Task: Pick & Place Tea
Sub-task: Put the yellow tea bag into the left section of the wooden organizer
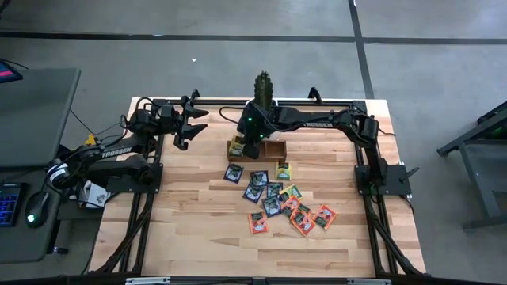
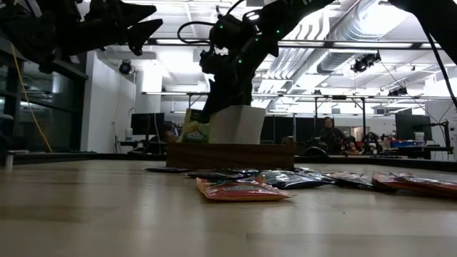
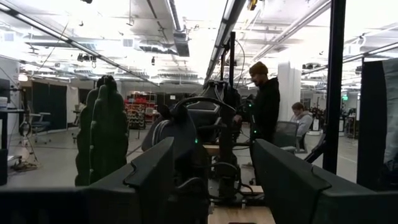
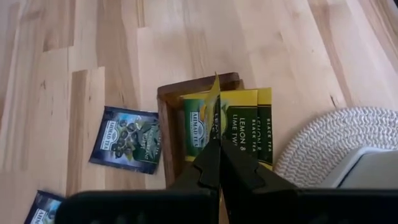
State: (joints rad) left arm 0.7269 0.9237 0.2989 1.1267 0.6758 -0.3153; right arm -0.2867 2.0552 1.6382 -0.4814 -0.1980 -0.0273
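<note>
My right gripper (image 4: 218, 146) reaches over the table's far side and hangs above the left compartment of the brown wooden tray (image 1: 273, 150), shut on a yellow-green sachet (image 4: 216, 102). Two or three more yellow-green sachets (image 4: 249, 124) stand on edge in that compartment. Several dark blue, yellow-green and orange-red sachets (image 1: 277, 202) lie flat on the table nearer than the tray; one dark blue sachet (image 4: 124, 138) lies just beside it. My left gripper (image 1: 190, 120) waits open, raised over the far left of the table. My right gripper pinches the yellow-green sachet by its upper edge (image 4: 217, 127) between the two shut fingertips, coming from above and pointing down. The sachet shows edge-on, hanging upright below the fingers, with its lower part down among the sachets in the tray's left compartment (image 4: 196, 124).
A cactus (image 1: 262, 85) in a white pot (image 2: 239, 125) stands on a woven mat (image 4: 317, 143) right behind the tray. An orange-red sachet (image 2: 239, 190) lies nearest the table's near side. People show in the room beyond (image 3: 266, 99). Bare wood lies left of the tray.
</note>
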